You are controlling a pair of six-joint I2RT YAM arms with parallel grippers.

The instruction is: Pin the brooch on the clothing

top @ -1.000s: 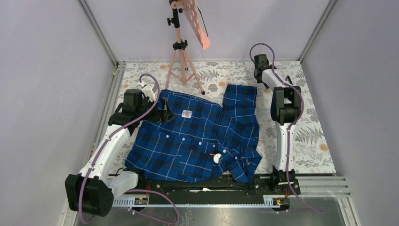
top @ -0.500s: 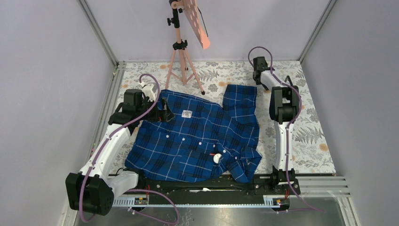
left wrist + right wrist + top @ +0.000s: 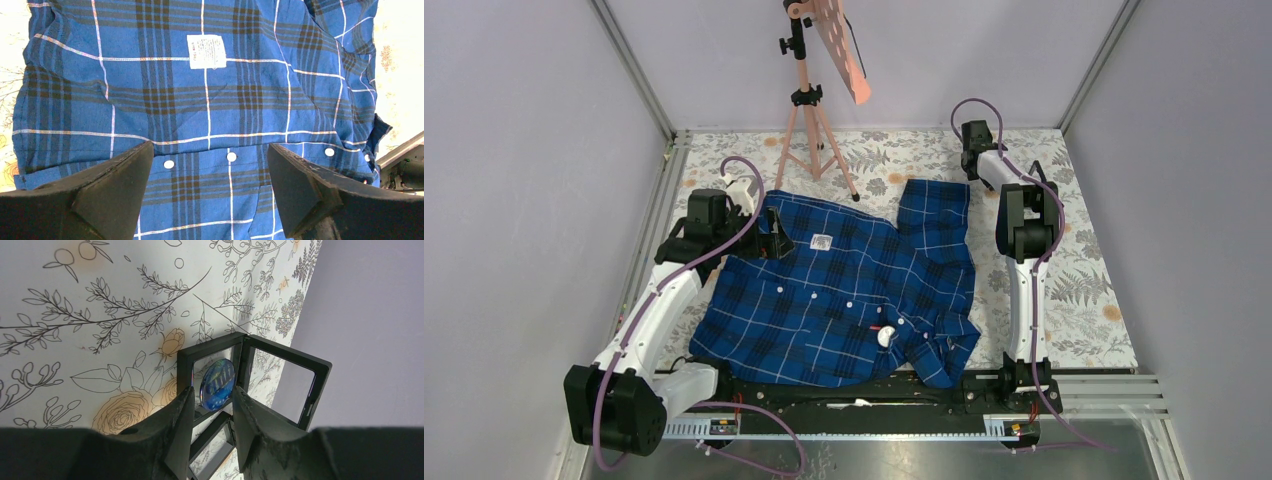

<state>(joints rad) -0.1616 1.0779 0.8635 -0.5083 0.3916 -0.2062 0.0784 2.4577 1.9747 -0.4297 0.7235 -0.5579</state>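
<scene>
The dark-blue plaid shirt (image 3: 854,290) lies flat on the floral table cover, a white label (image 3: 821,242) showing on its body. In the left wrist view the shirt (image 3: 200,90) fills the frame, with white buttons (image 3: 231,157) in a row. My left gripper (image 3: 774,240) hovers over the hem end, jaws wide open and empty (image 3: 210,147). My right gripper (image 3: 972,150) is at the far right corner. In the right wrist view its jaws (image 3: 212,391) stand narrowly apart either side of a round blue brooch (image 3: 218,382), which sits in an open black frame case (image 3: 280,375).
A pink tripod stand (image 3: 809,100) stands at the back centre, its feet near the shirt's far edge. A small white round thing (image 3: 885,337) lies on the shirt near the front. Grey walls close in on both sides. A second small black frame (image 3: 215,452) lies below the case.
The right arm's forearm shifted slightly left and back early on, then held still. The left arm and the shirt have not moved.
</scene>
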